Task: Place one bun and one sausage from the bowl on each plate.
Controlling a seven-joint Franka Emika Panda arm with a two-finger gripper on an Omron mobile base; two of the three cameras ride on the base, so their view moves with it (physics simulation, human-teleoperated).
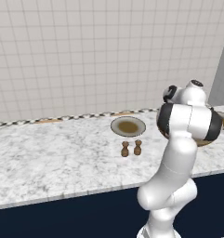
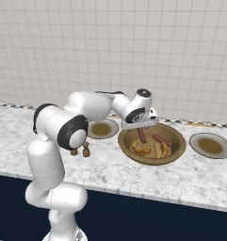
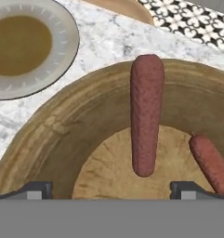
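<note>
gripper (image 3: 111, 188) spread wide above the bowl (image 3: 48, 135), a sausage (image 3: 146, 116) ahead of its fingertips, untouched.

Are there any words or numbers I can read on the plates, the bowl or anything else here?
None: there are no words, numbers or signs to read here.
The bowl is plain wood.
The plates have a pale rim with small tick marks, not letters.
The strip along the wall has a black and white flower pattern, no text.
The two small brown shakers carry no label.
</note>
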